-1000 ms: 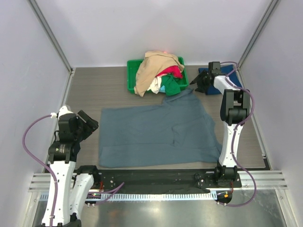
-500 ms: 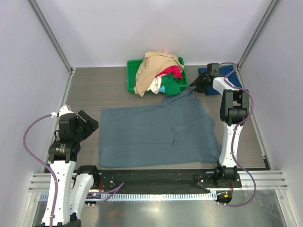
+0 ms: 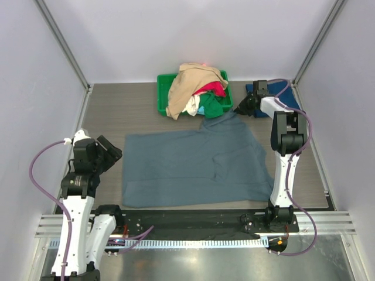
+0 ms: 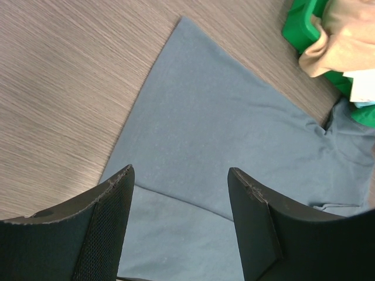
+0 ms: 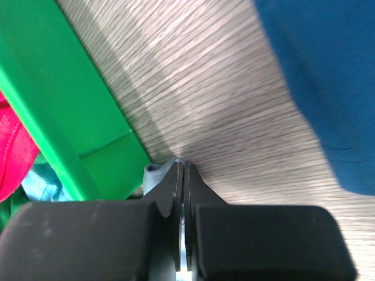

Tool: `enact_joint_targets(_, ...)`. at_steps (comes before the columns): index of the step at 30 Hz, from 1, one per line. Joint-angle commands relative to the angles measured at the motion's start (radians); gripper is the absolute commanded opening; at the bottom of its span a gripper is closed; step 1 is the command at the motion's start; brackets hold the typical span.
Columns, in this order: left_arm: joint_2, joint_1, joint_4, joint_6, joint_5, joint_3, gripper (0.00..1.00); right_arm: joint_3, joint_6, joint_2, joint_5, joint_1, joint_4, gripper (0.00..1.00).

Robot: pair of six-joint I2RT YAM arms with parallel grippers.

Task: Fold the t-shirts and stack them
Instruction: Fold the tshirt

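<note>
top external view: the slate grey-blue t-shirt (image 3: 187, 170) lies spread flat on the table (image 3: 117, 111). the right gripper (image 5: 183, 165) is pinched closed on its corner beside the green bin (image 5: 64, 111); the left gripper (image 4: 180, 172) hangs partly open above its edge.

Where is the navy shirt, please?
Top view: the navy shirt lies in the far right corner, right of the green bin, beside the right hand.

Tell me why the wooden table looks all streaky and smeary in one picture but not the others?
Right wrist view: the table grain is blurred into streaks, perhaps because that camera is so close or moving, and a dark shadow lies beside the green bin. Left wrist view: the grain and the grey-blue t-shirt look sharp. Top view: even, soft light, faint shadows.
</note>
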State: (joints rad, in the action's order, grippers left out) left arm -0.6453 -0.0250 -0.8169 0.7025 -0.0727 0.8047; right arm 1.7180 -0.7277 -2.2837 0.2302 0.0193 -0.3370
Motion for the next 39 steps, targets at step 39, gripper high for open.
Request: enact_joint_targets(39,-1.240,-0.026,0.383,-0.063,0.040,0.452,0.64,-0.271,0.086,0.352,0.075,0.025,-0.025,0.01)
